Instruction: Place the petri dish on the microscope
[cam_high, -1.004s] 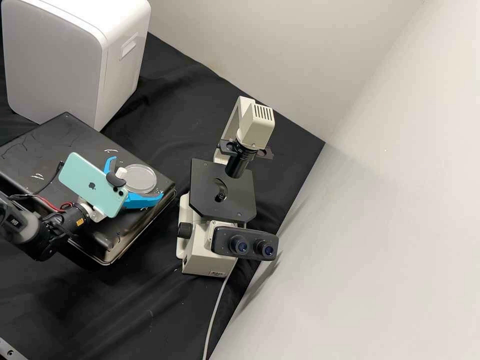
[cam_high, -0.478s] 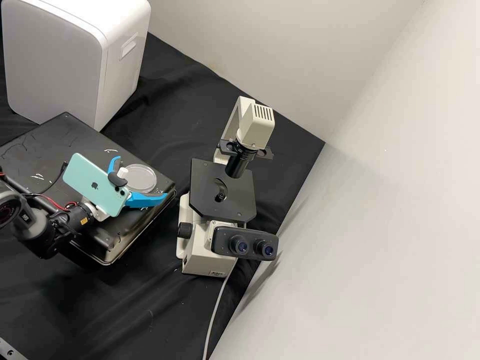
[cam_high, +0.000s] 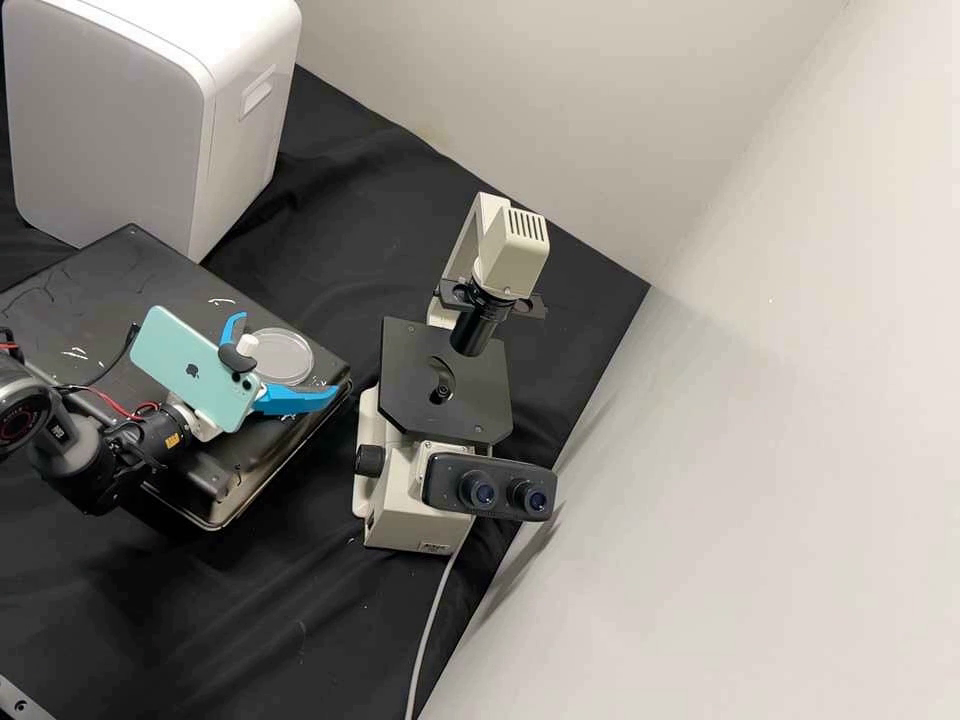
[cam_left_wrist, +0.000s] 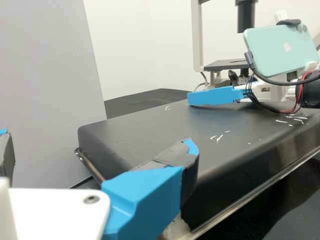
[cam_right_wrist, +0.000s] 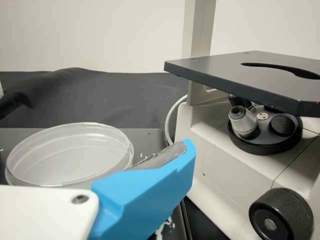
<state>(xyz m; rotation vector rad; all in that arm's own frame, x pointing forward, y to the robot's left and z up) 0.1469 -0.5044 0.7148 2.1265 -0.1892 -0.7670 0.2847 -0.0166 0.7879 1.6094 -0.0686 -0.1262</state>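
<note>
right hand (cam_high: 288, 354) at the petri dish (cam_right_wrist: 65, 154), which rests on the black case (cam_high: 100, 290) just beside the microscope (cam_high: 410, 490); over the last second the hand has been eased a little forward along the dish, toward the microscope, so that the lower blue finger (cam_high: 300, 398) reaches farther past the rim, while the dish itself has stayed in place; the fingers are held wide, one on each side of the dish, and contact with the rim cannot be confirmed; the approach is thus judged nearly complete, with closing, lifting and transfer to the stage (cam_high: 480, 400) not yet done; the left hand (cam_left_wrist: 96, 141) is held wide open, low beside a corner of the case, with the case between it and the microscope.
</note>
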